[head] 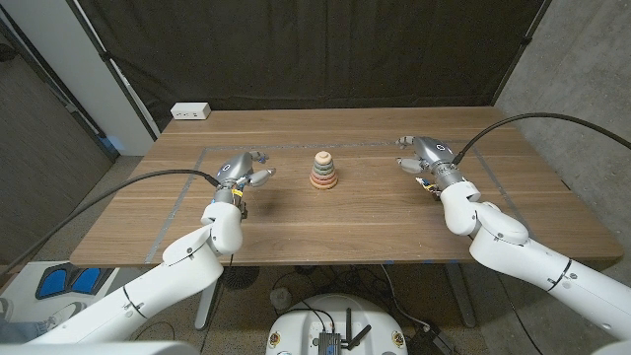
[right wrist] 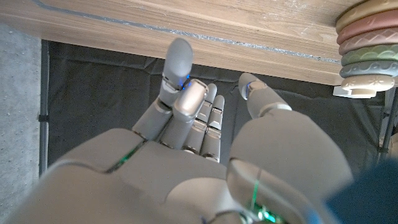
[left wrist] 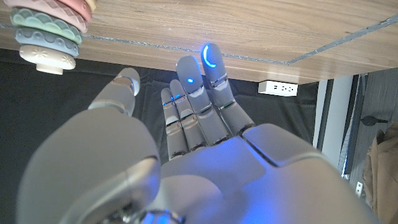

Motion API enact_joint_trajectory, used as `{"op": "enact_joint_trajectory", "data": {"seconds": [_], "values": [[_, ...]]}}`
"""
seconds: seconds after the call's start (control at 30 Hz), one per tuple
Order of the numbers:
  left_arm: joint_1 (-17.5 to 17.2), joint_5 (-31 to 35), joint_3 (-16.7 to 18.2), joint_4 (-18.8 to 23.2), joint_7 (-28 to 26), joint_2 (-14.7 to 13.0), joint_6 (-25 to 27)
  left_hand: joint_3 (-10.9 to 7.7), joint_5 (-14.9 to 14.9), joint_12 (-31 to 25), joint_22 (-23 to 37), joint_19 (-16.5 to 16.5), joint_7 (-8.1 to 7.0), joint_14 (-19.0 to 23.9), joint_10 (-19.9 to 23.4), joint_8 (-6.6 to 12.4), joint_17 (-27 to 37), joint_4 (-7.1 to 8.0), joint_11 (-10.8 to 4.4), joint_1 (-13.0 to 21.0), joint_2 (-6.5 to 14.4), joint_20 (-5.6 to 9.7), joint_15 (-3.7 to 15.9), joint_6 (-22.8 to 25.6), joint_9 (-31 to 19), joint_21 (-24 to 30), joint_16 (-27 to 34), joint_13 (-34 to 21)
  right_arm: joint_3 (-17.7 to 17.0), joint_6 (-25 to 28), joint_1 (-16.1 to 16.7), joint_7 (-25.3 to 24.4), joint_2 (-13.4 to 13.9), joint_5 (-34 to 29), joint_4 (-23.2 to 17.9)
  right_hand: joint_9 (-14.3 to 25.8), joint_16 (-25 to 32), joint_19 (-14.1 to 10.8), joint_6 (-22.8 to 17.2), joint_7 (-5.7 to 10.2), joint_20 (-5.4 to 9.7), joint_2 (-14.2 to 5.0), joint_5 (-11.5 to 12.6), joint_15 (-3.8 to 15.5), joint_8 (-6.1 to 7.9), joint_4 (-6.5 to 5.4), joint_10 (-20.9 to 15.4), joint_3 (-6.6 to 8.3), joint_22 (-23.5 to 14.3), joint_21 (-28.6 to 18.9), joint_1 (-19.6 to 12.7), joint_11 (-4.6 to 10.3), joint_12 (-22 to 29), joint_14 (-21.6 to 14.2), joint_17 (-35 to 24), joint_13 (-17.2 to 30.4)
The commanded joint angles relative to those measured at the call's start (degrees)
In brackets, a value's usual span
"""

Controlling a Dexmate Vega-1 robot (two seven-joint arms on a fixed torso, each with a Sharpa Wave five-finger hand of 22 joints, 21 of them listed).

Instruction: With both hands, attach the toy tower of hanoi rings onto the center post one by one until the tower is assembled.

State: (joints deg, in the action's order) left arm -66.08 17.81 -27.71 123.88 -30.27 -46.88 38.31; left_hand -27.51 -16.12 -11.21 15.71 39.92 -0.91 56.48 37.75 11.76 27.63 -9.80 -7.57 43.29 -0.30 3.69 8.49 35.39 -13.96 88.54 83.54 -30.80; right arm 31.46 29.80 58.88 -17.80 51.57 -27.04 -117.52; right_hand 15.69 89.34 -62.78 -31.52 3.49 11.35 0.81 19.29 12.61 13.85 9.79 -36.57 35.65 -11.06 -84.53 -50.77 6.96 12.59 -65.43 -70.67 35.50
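Note:
The ring tower [head: 323, 171] stands at the table's middle, pastel rings stacked from wide at the base to a small cream top. It also shows in the left wrist view as ring tower [left wrist: 46, 31] and in the right wrist view as ring tower [right wrist: 368, 46]. My left hand [head: 245, 171] hovers to the tower's left, fingers apart, holding nothing; left hand [left wrist: 186, 143] shows straight fingers. My right hand [head: 422, 153] is to the tower's right, farther off, also empty; right hand [right wrist: 193, 137] has its fingers loosely extended.
The wooden table [head: 375, 212] has a faint taped rectangle around the work area. A white power strip [head: 190, 111] lies at the far left corner. Black curtain hangs behind. Cables run along both arms.

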Motion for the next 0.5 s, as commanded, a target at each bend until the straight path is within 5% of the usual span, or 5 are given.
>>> {"op": "enact_joint_trajectory", "data": {"seconds": [0.03, 0.5], "values": [[0.3, 0.3, -0.3, -0.8, 0.3, 0.1, -0.5, -0.25, 0.1, -0.2, 0.0, 0.0, 0.20, -0.1, -0.3, 0.45, 0.2, 0.17, -0.08, -0.1, -0.3, 8.21, 4.06, -0.4, -0.3, 0.1, 0.2, -0.2, 0.1, 1.3, 0.7, -1.6, -1.5, -1.1, 0.6, 0.1, 0.0, -0.4, -0.8, 0.01, 1.32, 0.08, 0.3, -0.25, 0.25, 0.00, -0.6, 0.21, -0.2, 0.0, -0.8, 0.07, 0.3, -0.4, -0.2, 0.2], [-0.9, 1.3, -0.4, 0.6, -0.8, 0.7, 1.6, -0.14, 0.2, -0.2, -0.3, -0.1, 0.22, -0.3, -0.8, 0.29, 0.1, 0.24, 0.02, -0.3, -0.5, 8.20, 4.06, -1.1, -0.3, 0.0, 0.1, 0.0, 0.2, -2.1, -0.9, -1.6, -1.7, 0.0, 3.3, 0.4, -0.1, -0.3, -2.8, -0.79, 1.26, 0.68, 0.1, -0.26, 1.11, -0.29, 0.0, -0.32, -0.2, 0.0, -0.2, -0.29, -0.2, -0.2, -0.2, 0.3]]}}
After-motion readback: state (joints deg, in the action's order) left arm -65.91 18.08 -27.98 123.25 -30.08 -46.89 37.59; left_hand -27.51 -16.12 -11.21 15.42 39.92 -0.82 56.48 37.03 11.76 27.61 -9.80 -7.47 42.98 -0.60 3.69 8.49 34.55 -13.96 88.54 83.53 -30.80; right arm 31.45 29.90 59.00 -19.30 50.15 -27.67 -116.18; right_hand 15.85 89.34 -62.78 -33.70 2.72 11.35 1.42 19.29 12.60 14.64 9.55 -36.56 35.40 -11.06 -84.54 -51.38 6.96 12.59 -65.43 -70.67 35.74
